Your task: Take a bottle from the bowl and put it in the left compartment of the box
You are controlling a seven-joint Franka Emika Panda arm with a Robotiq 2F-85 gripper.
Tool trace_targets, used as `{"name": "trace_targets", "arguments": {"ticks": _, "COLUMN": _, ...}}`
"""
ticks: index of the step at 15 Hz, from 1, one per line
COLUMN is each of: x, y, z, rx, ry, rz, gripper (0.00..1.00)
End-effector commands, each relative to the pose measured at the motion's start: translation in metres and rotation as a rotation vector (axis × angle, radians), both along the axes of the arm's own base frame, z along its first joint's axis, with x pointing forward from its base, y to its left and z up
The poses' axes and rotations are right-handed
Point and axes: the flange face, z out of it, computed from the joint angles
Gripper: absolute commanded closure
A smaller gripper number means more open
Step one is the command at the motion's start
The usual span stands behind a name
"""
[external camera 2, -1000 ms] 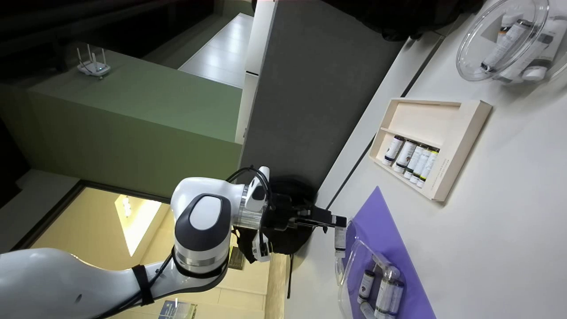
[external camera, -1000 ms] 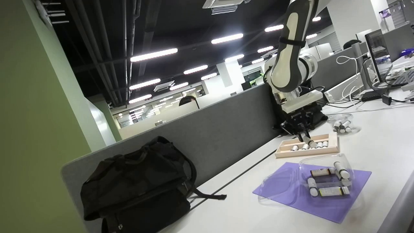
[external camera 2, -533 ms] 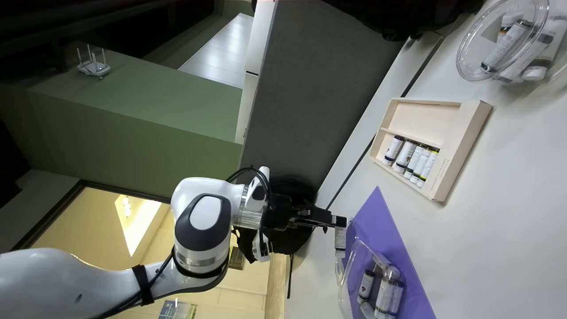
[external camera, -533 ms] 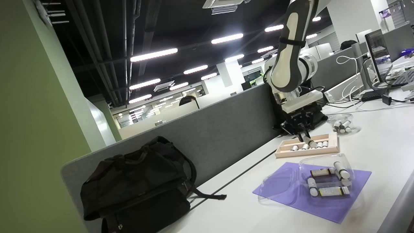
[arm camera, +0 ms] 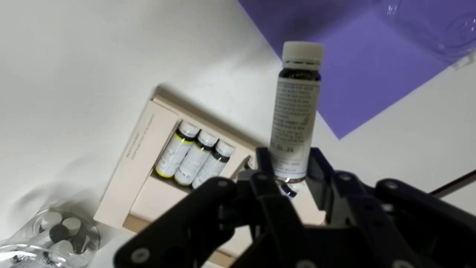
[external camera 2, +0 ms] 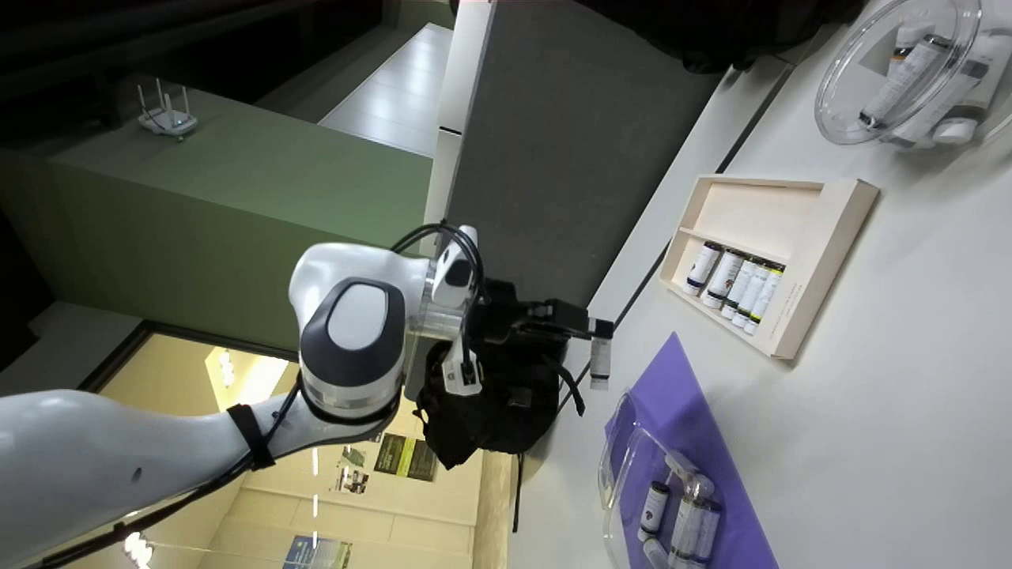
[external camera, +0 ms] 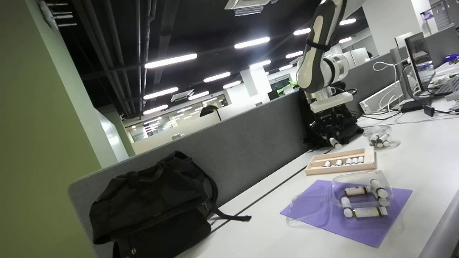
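My gripper point(arm camera: 286, 163) is shut on the lower end of a white-labelled bottle point(arm camera: 295, 119) with a white cap, held in the air. The held bottle shows in both exterior views point(external camera: 336, 143) point(external camera 2: 601, 360), apart from the box. The tan wooden box point(external camera: 340, 171) lies on the table; it also shows in an exterior view point(external camera 2: 822, 269) and the wrist view point(arm camera: 135, 145). Several bottles point(external camera 2: 747, 288) lie side by side in one compartment. The compartment across the divider shows bare wood point(external camera 2: 763, 207). A round clear bowl point(external camera: 366, 133) holds several bottles.
A purple mat point(external camera: 380, 234) bears a clear open container point(external camera: 335, 186) with several bottles. A grey partition point(external camera: 258, 132) runs along the table's back. A black backpack point(external camera: 150, 204) leans against it. A monitor and cables point(external camera: 398, 89) stand beyond the bowl.
The arm has risen with the bottle in the gripper. In an exterior view the bottle no longer overlaps the box but appears above its rear edge. The other bottles have not moved.
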Motion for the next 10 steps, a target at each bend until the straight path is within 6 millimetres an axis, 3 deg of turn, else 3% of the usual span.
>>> {"name": "trace_targets", "arguments": {"ticks": 1, "x": 0.008, "y": -0.012, "z": 0.004, "rx": 0.004, "ry": 0.005, "rz": -0.02, "gripper": 0.63}}
{"name": "trace_targets", "arguments": {"ticks": 4, "x": 0.022, "y": -0.032, "z": 0.008, "rx": -0.001, "ry": 0.012, "rz": -0.048, "gripper": 0.63}}
{"name": "trace_targets", "arguments": {"ticks": 9, "x": 0.024, "y": -0.029, "z": 0.004, "rx": -0.001, "ry": 0.019, "rz": -0.043, "gripper": 0.63}}
{"name": "trace_targets", "arguments": {"ticks": 10, "x": 0.033, "y": -0.039, "z": 0.006, "rx": 0.009, "ry": 0.009, "rz": -0.067, "gripper": 0.88}}
